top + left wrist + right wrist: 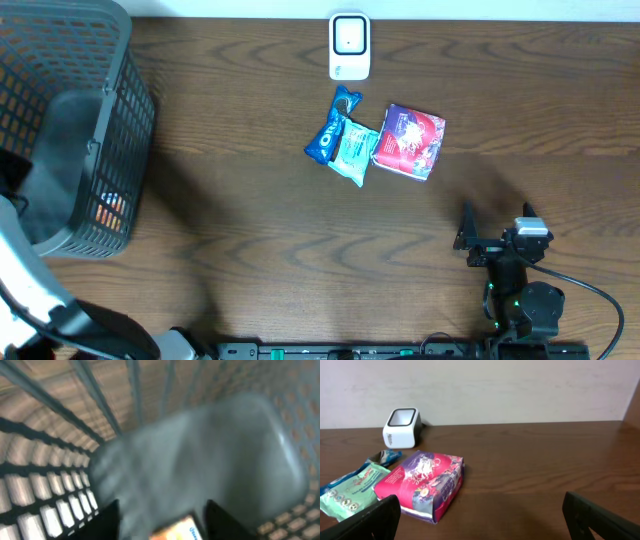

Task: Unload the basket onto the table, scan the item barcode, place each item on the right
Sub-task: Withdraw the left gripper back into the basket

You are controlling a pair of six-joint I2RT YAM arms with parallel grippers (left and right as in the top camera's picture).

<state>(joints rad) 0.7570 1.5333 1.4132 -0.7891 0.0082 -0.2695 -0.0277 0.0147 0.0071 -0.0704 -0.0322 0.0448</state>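
Under both arms lies the big brown table (250,200). Around the left gripper (165,516) stands the grey mesh basket (130,110), with its fingers (111,521) low inside it. The right gripper (481,502) has its fingers (365,520) spread wide with nothing in them. Ahead of those fingers, a bit to their left, lie a pink box (422,482), a white scanner (402,427) farther off, a teal packet (352,487) and a blue packet (333,125). Smallest is an orange packet (177,531) right between the left fingers, and I think it is the thing to scan. That view is blurry, so I cannot tell if they squeeze it. It looks light, soft and slippery, so pinch one edge and leave the barcode bare.
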